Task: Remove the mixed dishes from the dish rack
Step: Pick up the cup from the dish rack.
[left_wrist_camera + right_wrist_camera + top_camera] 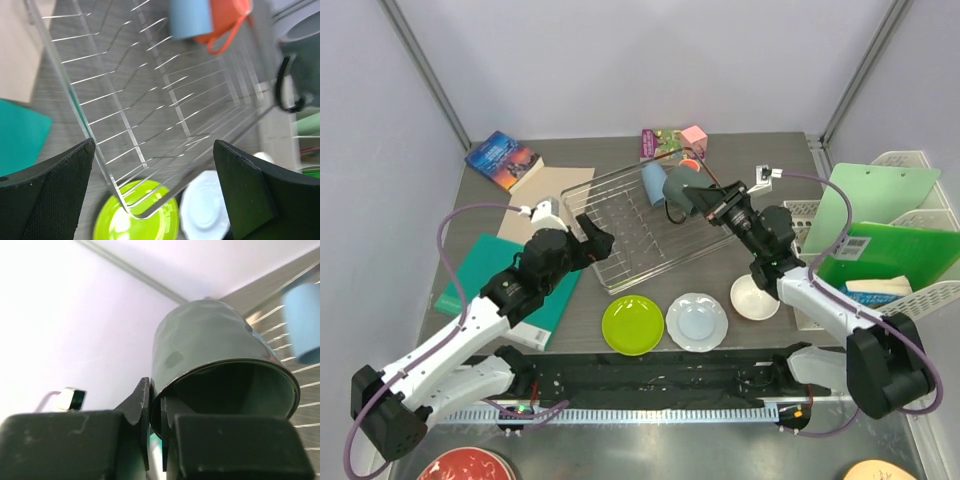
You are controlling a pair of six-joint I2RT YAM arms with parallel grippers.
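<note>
Mid-counter (610, 160): wire rack (640, 235), with blue cup (653, 183) and orange mug (691, 164) at its upper end. Lower centre, in a row below the rack: lime plate (633, 325), pale plate (697, 321), white bowl (755, 298). Just right of the cup: grey mug (678, 186), rim clamped in right claw (155, 405). At the rack's left edge: left claw (155, 185), spread wide, gripping nothing.

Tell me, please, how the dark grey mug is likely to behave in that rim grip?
The dark grey mug looks glossy, so it may slip where the right gripper pinches only its rim. Held by one edge and tilted, it would probably tend to swing. It seems rigid, likely to chip if dropped on the dish rack.
</note>
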